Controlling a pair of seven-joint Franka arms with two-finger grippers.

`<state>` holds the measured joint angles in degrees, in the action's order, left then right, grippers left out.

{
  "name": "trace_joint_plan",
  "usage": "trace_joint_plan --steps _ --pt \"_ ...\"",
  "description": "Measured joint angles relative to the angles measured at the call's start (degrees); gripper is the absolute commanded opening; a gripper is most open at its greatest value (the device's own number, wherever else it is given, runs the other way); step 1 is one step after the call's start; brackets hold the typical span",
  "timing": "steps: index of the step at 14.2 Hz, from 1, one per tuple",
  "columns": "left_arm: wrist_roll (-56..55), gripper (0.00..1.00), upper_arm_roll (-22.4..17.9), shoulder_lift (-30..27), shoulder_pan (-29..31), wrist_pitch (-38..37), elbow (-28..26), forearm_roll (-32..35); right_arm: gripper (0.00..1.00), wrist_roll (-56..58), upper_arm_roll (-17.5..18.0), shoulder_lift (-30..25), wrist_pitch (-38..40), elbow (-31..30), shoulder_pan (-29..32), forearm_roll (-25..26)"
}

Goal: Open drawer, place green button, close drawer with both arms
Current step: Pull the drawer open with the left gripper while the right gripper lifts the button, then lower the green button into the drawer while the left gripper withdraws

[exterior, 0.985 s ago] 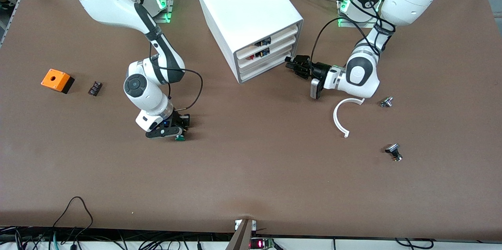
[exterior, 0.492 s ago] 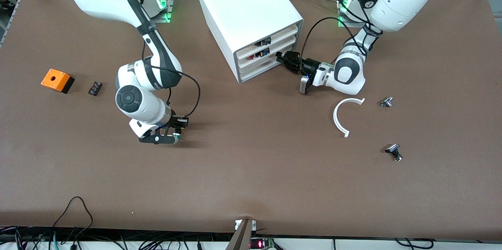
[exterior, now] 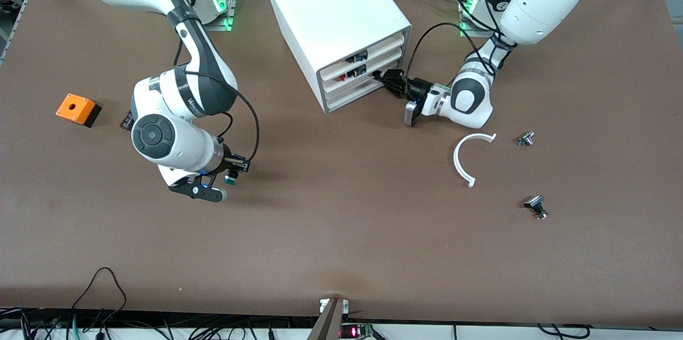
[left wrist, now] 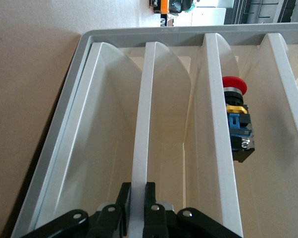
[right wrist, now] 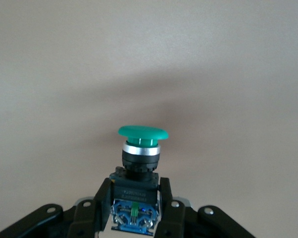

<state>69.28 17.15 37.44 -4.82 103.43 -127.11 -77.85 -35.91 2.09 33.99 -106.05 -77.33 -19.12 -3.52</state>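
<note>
The right gripper (exterior: 230,173) hangs over bare table (exterior: 341,233) at about eight o'clock from the cabinet (exterior: 333,14), clenched on the button (right wrist: 140,148), green cap pointing away from the wrist. The left gripper (left wrist: 134,208) sits at the cabinet's four o'clock corner, fingers (left wrist: 151,206) pinched on the front edge of the drawer (exterior: 355,93), which looks hardly pulled out

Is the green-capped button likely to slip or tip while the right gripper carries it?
Probably not: the right gripper clamps the button by its blocky black body, whose flat sides likely resist twisting. The wide round cap looks top-heavy, so it may topple once set down.
</note>
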Motion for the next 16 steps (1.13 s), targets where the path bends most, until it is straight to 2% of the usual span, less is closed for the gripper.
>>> trace_joint_plan --steps 6,11,15,16 --pt "-1.4 0.0 -0.8 0.0 1.0 0.0 1.7 0.9 0.0 -14.7 0.1 0.0 3.3 8.2 -4.3 0.0" --pt "-8.2 0.0 -2.0 0.0 5.4 -0.1 8.2 8.3 0.0 -27.9 0.1 0.6 3.7 12.4 -9.2 0.0" --pt "-13.5 0.0 -2.1 0.0 8.5 -0.1 12.3 13.8 0.0 -42.1 0.1 3.4 1.7 16.6 -14.3 0.0" --pt "-14.7 0.21 -2.1 0.1 8.9 -0.1 13.2 14.5 0.0 -45.8 0.1 4.1 0.2 17.0 -15.8 0.0"
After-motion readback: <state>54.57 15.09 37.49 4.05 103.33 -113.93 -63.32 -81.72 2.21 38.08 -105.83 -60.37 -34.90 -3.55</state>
